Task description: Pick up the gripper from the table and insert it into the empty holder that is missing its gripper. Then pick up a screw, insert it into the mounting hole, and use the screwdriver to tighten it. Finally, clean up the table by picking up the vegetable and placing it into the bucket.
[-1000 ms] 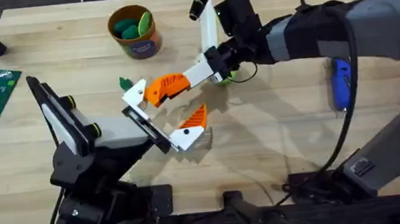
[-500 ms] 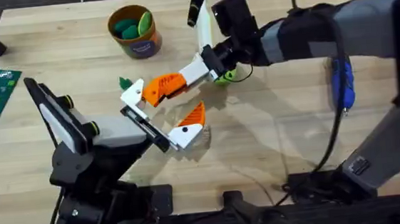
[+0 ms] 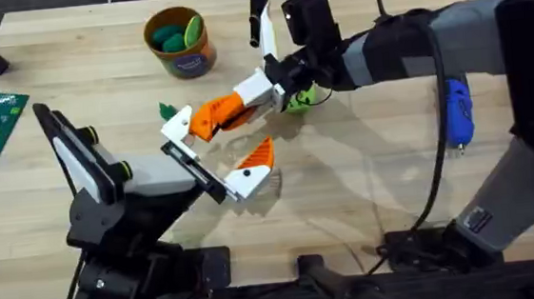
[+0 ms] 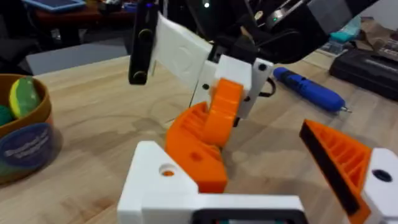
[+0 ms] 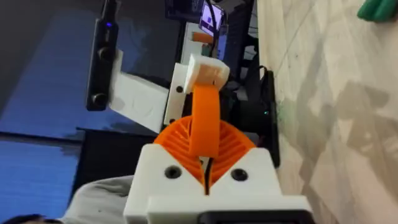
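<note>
Overhead, my right gripper (image 3: 209, 121) pinches the gripper (image 3: 218, 112) against the holder (image 3: 178, 124); my left gripper (image 3: 215, 152) stands wide mid-table.

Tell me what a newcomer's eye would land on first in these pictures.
Mid-table, the right pincer is shut on the gripper, a bright orange ribbed wedge, pressing it against the white holder on the left pincer. That pincer's other prong already carries an orange finger. Farther off sit the bucket with green pieces at the table's far edge and the blue screwdriver on the right.
</note>
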{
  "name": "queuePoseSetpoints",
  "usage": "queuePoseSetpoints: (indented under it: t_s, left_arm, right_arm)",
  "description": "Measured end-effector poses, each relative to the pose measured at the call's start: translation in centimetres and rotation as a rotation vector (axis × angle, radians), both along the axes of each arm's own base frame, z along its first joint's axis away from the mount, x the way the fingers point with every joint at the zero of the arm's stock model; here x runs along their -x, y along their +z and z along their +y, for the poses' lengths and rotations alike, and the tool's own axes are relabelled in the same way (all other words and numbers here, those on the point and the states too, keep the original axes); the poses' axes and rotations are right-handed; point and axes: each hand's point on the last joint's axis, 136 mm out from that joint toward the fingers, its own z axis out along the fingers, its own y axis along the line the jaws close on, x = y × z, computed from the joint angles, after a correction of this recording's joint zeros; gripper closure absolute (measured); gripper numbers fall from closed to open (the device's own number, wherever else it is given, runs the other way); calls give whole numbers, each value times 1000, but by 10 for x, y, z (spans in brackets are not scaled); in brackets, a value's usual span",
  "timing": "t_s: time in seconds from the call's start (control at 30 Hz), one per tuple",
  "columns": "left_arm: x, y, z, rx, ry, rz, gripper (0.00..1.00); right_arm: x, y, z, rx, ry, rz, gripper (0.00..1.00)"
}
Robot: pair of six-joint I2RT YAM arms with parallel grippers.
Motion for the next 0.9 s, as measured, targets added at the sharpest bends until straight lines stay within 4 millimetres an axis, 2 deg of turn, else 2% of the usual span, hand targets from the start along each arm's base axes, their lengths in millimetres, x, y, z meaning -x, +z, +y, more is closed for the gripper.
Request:
queuePoseSetpoints:
  t_s: [0.13, 0.3, 0.57, 0.9]
  left_arm:
    - [11, 0, -10, 4, -83, 2, 14]
    - [14, 0, -13, 6, -104, 5, 14]
    - [11, 0, -11, 2, -87, -1, 14]
    - [9, 0, -9, 4, -69, 3, 14]
  right_arm:
    - [5, 1, 3, 40, 17, 77, 979]
    - [10, 1, 6, 84, 30, 154, 979]
    - [7, 5, 11, 67, 19, 111, 979]
    - [5, 3, 15, 101, -2, 144, 979]
